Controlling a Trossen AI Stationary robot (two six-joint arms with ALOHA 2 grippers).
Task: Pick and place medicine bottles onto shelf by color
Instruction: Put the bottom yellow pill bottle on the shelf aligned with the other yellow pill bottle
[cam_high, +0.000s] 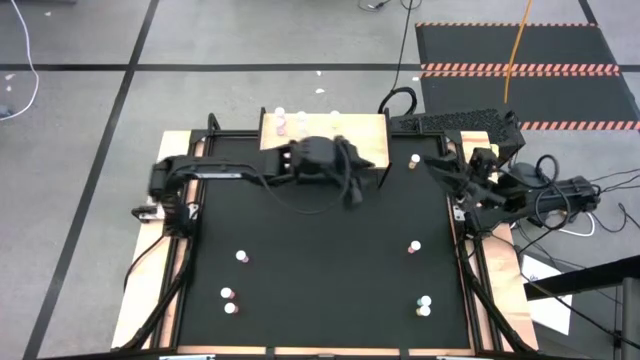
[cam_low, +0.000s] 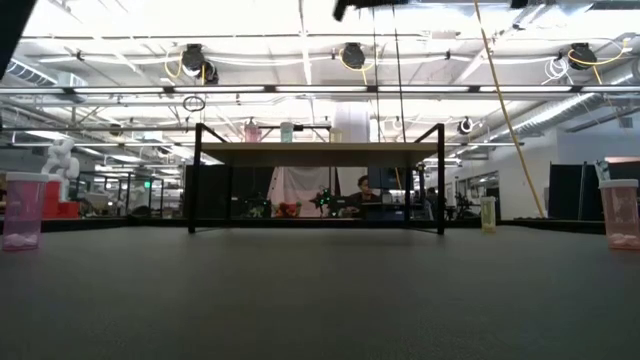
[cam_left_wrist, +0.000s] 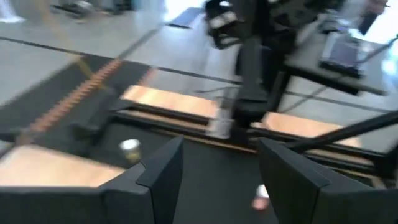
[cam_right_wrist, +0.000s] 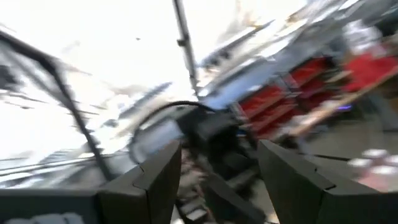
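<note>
The shelf (cam_high: 322, 132) stands at the table's far edge, with five bottles (cam_high: 290, 123) on its board; in the low view it stands on thin black legs (cam_low: 320, 155). Several more bottles stand on the black mat, such as one at the far right (cam_high: 415, 160), one at mid right (cam_high: 414, 246) and one at the left (cam_high: 241, 257). My left gripper (cam_high: 358, 190) hangs just in front of the shelf's right end, open and empty (cam_left_wrist: 217, 168). My right gripper (cam_high: 447, 170) waits at the table's right edge, open and empty (cam_right_wrist: 217, 168).
Two bottles (cam_high: 229, 301) stand near left and two (cam_high: 424, 306) near right. In the low view a pink bottle (cam_low: 22, 210) stands close at the left, another (cam_low: 620, 213) at the right, and a yellow one (cam_low: 488, 213) farther back. Wooden strips (cam_high: 150, 290) flank the mat.
</note>
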